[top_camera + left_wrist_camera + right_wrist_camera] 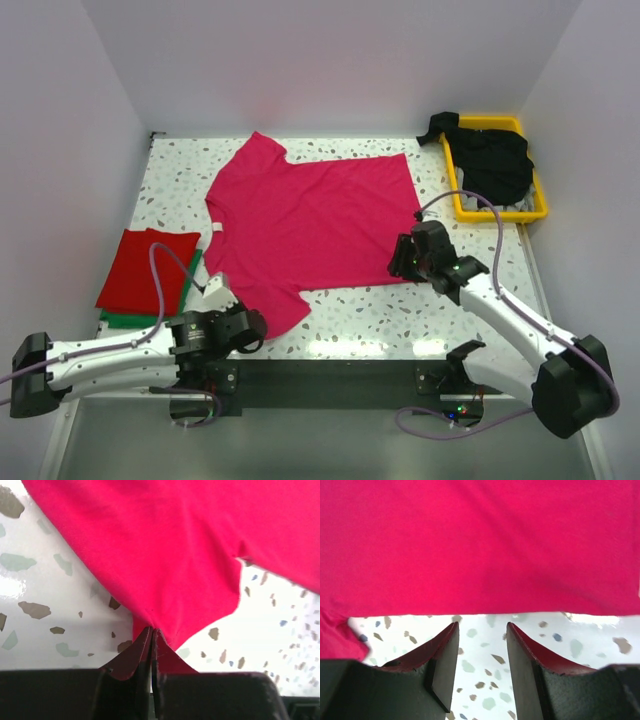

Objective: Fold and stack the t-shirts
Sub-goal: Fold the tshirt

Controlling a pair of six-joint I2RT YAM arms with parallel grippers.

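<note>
A magenta-pink t-shirt (pixel 310 215) lies spread flat on the speckled table. My left gripper (pixel 255 335) is shut on the tip of its near sleeve; in the left wrist view the cloth (pixel 165 565) runs into the closed gripper (pixel 152 629). My right gripper (pixel 400 262) is open and empty just short of the shirt's right hem; in the right wrist view the near side edge lies just beyond the open gripper (pixel 481 626). A folded red shirt (pixel 145 268) lies on a green one (pixel 128 320) at the left. Black shirts (pixel 490 155) lie in the tray.
A yellow plastic tray (pixel 545 205) stands at the back right against the wall. White walls close in the table on the left, back and right. The arm bases sit on a dark bar (pixel 330 385) along the near edge.
</note>
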